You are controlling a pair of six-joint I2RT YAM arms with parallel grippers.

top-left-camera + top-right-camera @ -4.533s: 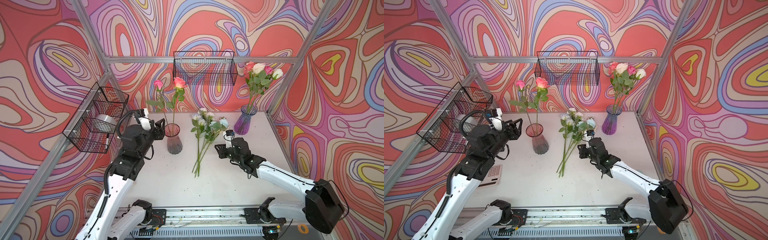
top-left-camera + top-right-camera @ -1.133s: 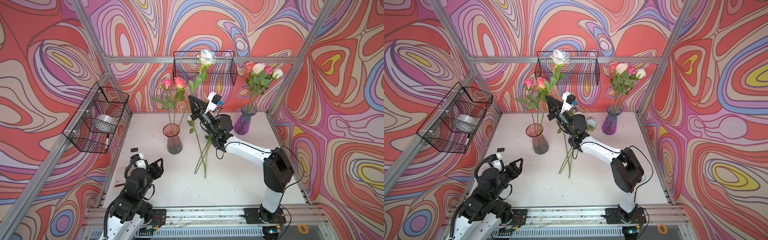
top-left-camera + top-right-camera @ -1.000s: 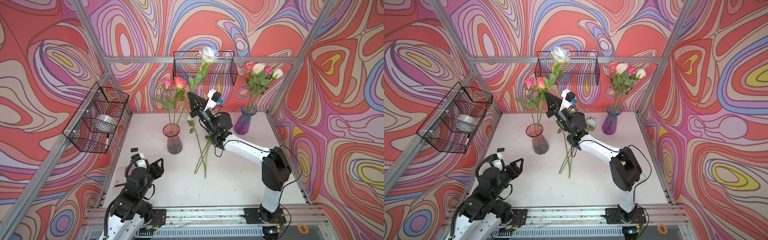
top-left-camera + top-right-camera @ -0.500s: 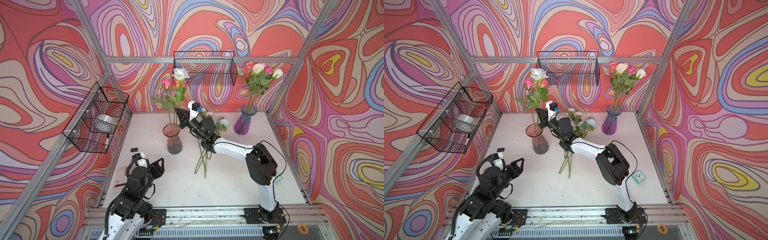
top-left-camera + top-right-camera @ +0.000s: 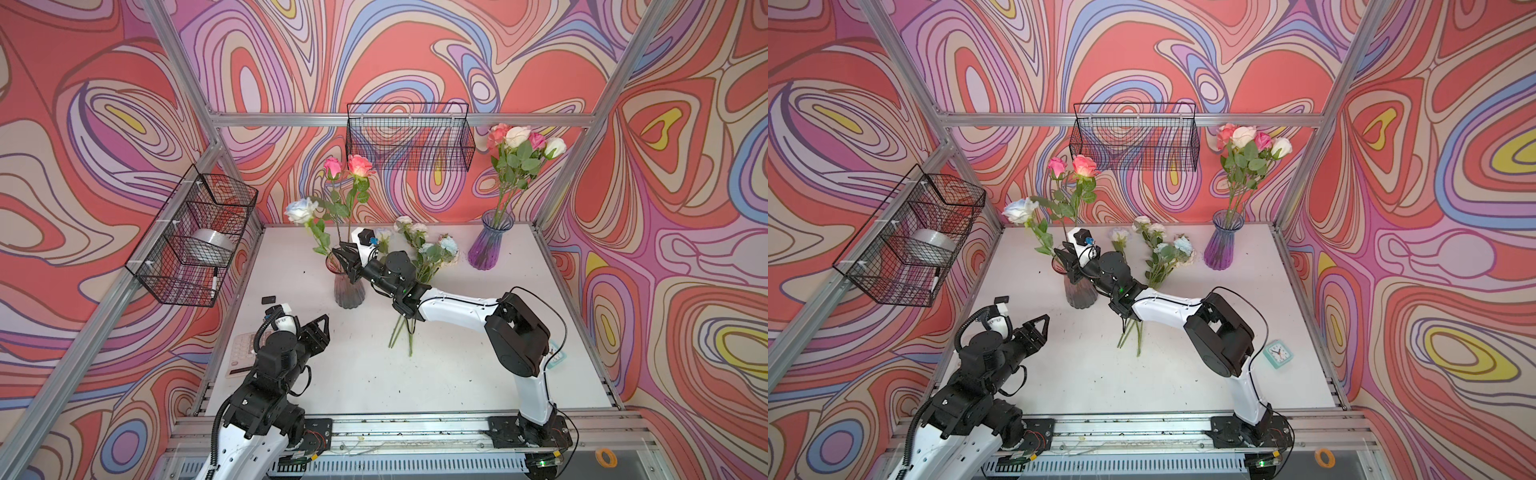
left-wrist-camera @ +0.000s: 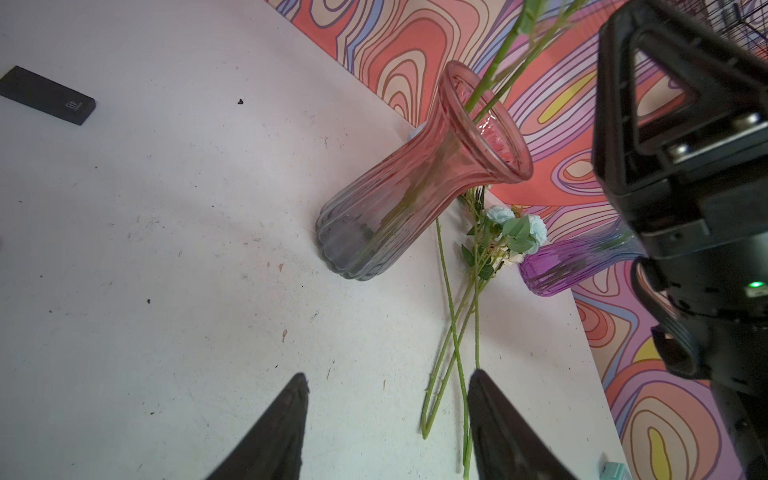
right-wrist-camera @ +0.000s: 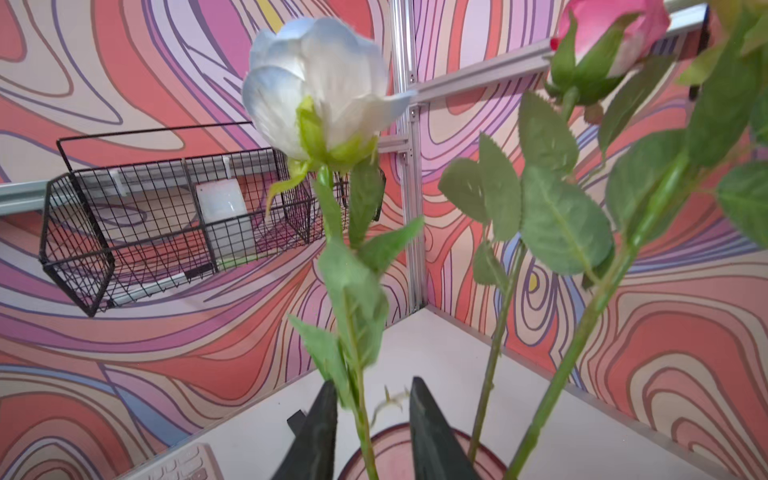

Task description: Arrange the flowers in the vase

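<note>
right arm: reaches low from the near right edge of the worktop [image 5: 374, 374] across its middle, wrist tipped upward at the pink vase [image 5: 349, 291].
right gripper [image 7: 372, 386]: jaws parted just above the vase mouth. the white-blue rose [image 7: 316, 83] stem stands between them, against one finger, unclamped, and runs down into the vase beside two pink roses [image 5: 347, 166].
left arm: folded at the near left corner.
left gripper [image 6: 388, 376]: spread wide, empty, above the worktop.
loose flowers [image 5: 424, 253]: lying mid-worktop toward the far edge.
</note>
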